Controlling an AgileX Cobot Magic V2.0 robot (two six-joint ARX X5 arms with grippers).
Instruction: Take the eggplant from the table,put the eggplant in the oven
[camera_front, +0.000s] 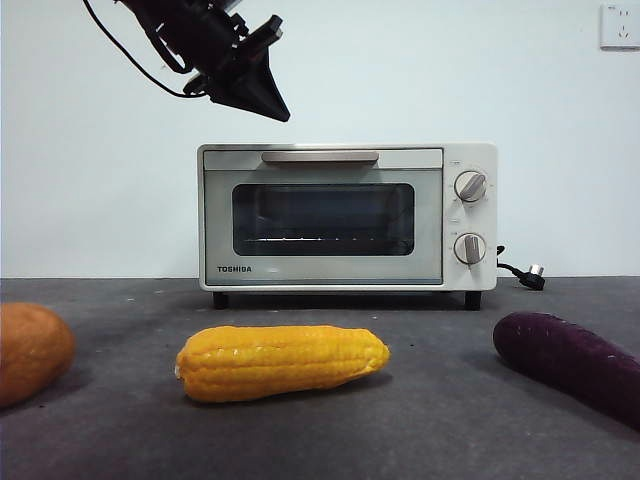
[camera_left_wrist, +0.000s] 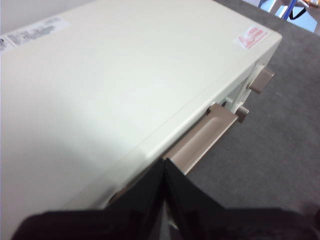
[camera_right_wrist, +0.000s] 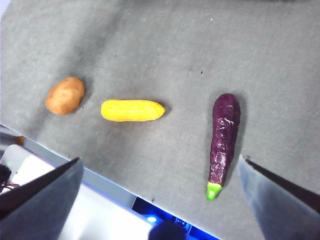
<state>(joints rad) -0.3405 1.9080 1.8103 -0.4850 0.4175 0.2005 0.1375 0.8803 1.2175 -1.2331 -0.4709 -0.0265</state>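
Observation:
The dark purple eggplant (camera_front: 570, 362) lies on the grey table (camera_front: 440, 430) at the front right, running out of the front view. From above, the eggplant (camera_right_wrist: 224, 137) shows its full length and green stem cap. My right gripper (camera_right_wrist: 160, 159) hangs open high over the table, well clear of it. The cream Toshiba oven (camera_front: 320, 215) stands at the back with its glass door closed. My left gripper (camera_front: 275, 108) is shut and empty, in the air above the oven's left top corner. Its tip (camera_left_wrist: 164, 165) points at the oven's top (camera_left_wrist: 115, 85), near the bar handle (camera_left_wrist: 200, 140).
A yellow corn cob (camera_front: 282, 362) lies in front of the oven, and an orange-brown potato (camera_front: 30, 350) sits at the far left. The oven's cord and plug (camera_front: 530, 275) trail to its right. The table's front edge (camera_right_wrist: 100, 180) runs near the eggplant's stem.

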